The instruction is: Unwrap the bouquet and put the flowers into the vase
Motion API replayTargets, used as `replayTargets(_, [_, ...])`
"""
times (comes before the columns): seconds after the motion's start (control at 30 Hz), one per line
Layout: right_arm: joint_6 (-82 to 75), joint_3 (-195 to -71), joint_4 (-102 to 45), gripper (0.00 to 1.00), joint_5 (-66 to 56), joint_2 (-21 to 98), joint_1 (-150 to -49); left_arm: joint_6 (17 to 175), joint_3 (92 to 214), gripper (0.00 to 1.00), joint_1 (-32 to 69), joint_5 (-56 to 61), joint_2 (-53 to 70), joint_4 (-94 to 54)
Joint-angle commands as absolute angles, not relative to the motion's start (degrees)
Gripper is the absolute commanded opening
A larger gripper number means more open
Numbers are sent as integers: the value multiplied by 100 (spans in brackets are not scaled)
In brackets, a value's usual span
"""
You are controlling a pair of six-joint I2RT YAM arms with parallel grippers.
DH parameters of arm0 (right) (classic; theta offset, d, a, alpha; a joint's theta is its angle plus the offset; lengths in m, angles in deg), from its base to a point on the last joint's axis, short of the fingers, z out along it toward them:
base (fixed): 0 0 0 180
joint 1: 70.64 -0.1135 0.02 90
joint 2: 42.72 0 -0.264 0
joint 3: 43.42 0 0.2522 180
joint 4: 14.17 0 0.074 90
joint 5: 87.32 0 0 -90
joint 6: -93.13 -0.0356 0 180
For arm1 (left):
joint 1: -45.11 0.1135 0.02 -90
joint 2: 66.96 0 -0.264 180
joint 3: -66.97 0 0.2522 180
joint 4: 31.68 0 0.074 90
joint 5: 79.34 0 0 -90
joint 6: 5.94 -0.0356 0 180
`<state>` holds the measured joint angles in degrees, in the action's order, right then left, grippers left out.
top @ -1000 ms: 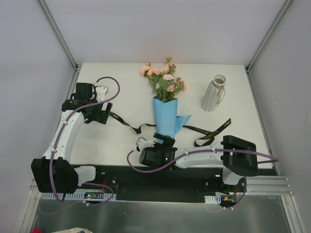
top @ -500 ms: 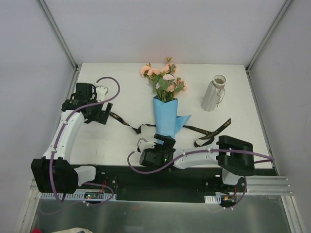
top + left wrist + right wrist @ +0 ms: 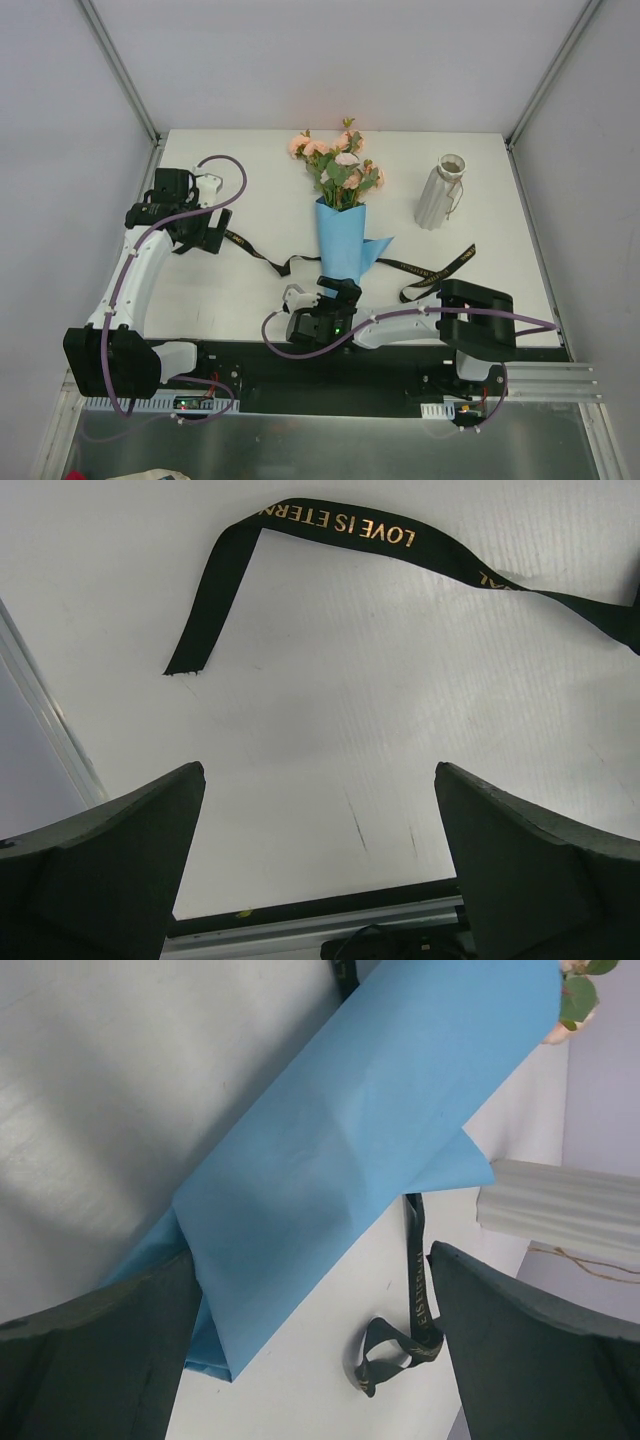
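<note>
Two grippers, both spread wide and holding nothing. The left gripper [image 3: 318, 775] hangs over the table [image 3: 300, 740] near the loose ribbon [image 3: 330, 520]. The right gripper [image 3: 320, 290] hangs over the lower end of the bouquet [image 3: 341, 215] (wrapped in blue paper), which lies mid-table. The vase [image 3: 438, 192] stands upright to its right.

Between your left fingers [image 3: 100, 870] you see bare white worktop [image 3: 330, 730], marked by two short dark scuffs [image 3: 355, 825]. Just outside the finger on the view's left runs a pale metal edge strip [image 3: 60, 725], with grey wall [image 3: 20, 770] beyond it.
</note>
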<state>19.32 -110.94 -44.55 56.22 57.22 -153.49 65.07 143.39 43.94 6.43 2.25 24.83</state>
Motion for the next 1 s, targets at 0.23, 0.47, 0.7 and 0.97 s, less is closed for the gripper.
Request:
replayTargets(0.23, [2519, -11044, -3233, 99, 6578, 5739, -15097, 6490, 14577, 99, 4344, 495, 168, 2568])
replayTargets(0.47, [2388, -10886, -2478, 91, 7035, 5021, -15194, 6507, 14700, 99, 4344, 425, 168, 2568])
replayTargets(0.7, [2116, -10605, -2476, 92, 7703, 3938, -15589, 6499, 14762, 99, 4344, 372, 133, 2585])
replayTargets(0.97, [146, -10658, -4551, 96, 7625, 3480, -15747, 6481, 14744, 99, 4344, 319, 133, 2585])
